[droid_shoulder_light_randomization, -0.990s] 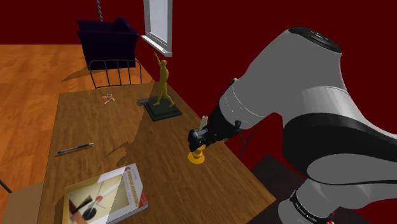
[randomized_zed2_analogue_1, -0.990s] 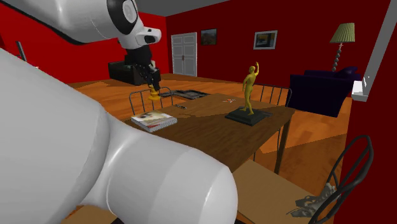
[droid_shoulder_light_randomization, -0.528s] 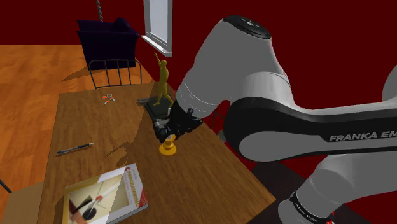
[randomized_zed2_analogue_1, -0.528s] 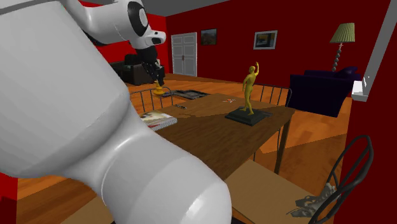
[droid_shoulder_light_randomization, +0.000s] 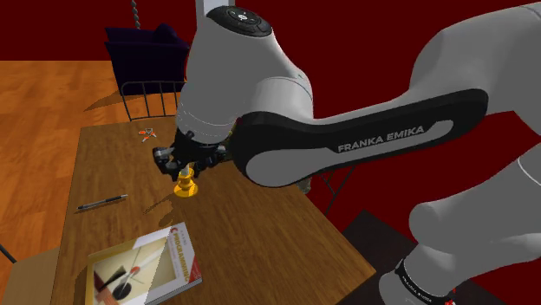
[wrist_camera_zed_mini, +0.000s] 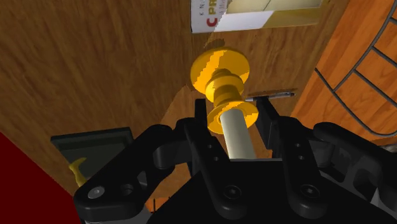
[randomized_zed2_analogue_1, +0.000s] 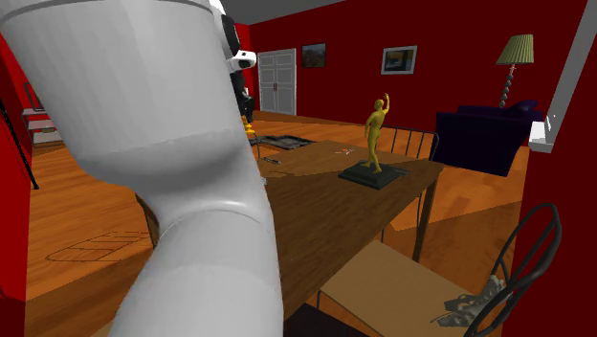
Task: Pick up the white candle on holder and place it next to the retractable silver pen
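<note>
Tool clasped round cream candle, yellow holder beyond its fingertips

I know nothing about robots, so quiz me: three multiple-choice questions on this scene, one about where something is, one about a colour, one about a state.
1. Where does the pen lie?
A. on the table
B. on a shelf
C. in a drawer

2. What colour is the holder?
A. blue
B. yellow
C. green

3. The gripper is
A. open and empty
B. shut on the candle
C. shut on nothing

Answers:
1 A, the shoulder view shows it flat on the wooden top.
2 B, it is plainly yellow in the wrist view.
3 B, the white candle is clamped in it.
</note>
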Tool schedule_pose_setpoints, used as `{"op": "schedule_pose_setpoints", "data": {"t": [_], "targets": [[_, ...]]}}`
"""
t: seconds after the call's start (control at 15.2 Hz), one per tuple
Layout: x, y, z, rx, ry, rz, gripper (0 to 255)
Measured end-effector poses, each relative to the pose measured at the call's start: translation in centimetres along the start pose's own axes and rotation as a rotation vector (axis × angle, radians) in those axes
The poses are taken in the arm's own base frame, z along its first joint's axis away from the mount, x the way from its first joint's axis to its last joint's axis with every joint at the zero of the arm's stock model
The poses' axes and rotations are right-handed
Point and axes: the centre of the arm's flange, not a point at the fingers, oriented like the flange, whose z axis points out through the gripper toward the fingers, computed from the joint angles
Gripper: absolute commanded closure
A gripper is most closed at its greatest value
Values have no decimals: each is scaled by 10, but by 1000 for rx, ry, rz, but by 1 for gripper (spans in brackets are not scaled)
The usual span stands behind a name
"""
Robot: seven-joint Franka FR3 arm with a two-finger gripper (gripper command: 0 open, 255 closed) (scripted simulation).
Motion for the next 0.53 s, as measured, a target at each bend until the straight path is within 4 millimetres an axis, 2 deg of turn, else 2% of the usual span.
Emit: {"op": "schedule_pose_setpoints", "data": {"t": [0.13,0.53], "targets": [[19,-18,5,-2,13,0,255],[66,-71,38,6,-1,5,255]]}}
